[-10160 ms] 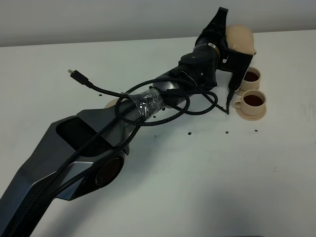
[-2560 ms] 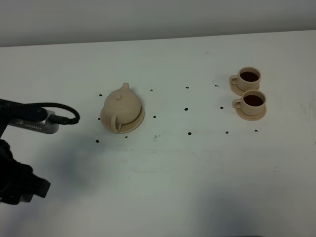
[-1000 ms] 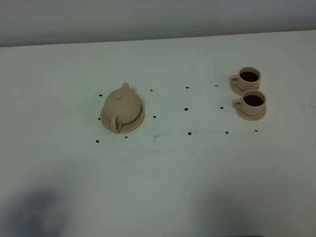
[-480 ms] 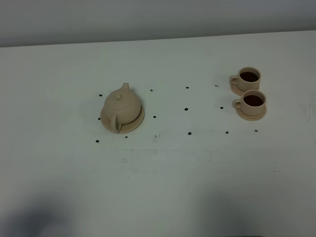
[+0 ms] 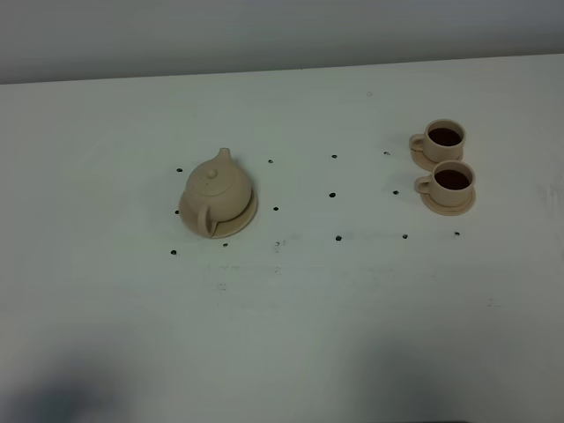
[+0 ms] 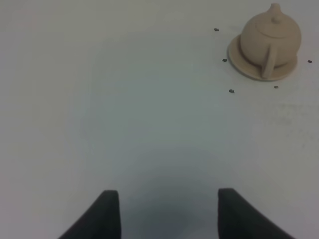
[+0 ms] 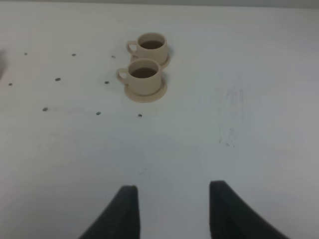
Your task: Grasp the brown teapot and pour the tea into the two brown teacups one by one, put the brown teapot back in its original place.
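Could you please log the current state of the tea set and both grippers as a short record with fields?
teapot: brown teapot upright, lid on, sitting on its wide saucer
teapot handle: faces the camera side in the high view
cups: two brown teacups, each on a small saucer, one behind the other, right of the teapot
cup contents: both hold dark tea
left gripper: open, empty, away from the teapot
right gripper: open, empty, away from the cups
table: white table with small dark dots
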Motion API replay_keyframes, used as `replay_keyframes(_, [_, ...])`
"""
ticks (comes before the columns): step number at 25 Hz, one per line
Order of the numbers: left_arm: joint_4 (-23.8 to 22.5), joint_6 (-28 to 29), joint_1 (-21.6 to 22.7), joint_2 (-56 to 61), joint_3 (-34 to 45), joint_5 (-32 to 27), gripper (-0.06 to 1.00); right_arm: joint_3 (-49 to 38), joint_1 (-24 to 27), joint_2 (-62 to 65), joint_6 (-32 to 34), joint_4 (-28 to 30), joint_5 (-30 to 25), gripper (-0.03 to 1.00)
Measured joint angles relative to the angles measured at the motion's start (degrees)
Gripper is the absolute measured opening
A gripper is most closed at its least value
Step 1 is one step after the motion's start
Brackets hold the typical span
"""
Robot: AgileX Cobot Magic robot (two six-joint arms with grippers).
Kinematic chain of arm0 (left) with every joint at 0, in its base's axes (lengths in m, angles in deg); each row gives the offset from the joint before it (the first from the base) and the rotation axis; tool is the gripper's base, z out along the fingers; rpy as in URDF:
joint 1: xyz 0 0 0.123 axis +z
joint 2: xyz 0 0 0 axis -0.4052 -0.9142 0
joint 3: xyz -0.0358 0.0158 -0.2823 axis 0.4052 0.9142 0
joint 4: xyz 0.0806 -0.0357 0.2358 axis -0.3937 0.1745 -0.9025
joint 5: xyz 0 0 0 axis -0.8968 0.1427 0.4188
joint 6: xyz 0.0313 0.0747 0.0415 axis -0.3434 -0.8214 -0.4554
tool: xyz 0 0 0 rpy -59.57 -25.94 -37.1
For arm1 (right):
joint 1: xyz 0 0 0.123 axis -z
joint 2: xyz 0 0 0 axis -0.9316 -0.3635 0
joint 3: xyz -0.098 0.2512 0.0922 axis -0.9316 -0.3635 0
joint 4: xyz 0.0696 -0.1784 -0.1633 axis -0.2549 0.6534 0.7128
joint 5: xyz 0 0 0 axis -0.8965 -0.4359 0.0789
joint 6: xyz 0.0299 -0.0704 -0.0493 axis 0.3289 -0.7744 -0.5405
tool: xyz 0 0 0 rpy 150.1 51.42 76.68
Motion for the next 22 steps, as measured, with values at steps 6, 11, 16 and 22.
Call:
replay_keyframes(6, [0.0,0.0,0.0,0.0,0.0,0.0,0.47,0.0,0.0,0.0,-0.1,0.0,0.0,0.33])
replay_keyframes(11, [0.0,0.0,0.0,0.0,0.0,0.0,0.47,0.0,0.0,0.0,-0.1,0.0,0.0,0.33])
replay_keyframes(16, [0.0,0.0,0.0,0.0,0.0,0.0,0.47,0.0,0.0,0.0,0.0,0.0,0.0,0.33])
replay_keyframes(22, [0.0,0.0,0.0,0.0,0.0,0.0,0.47,0.0,0.0,0.0,0.0,0.0,0.0,0.33])
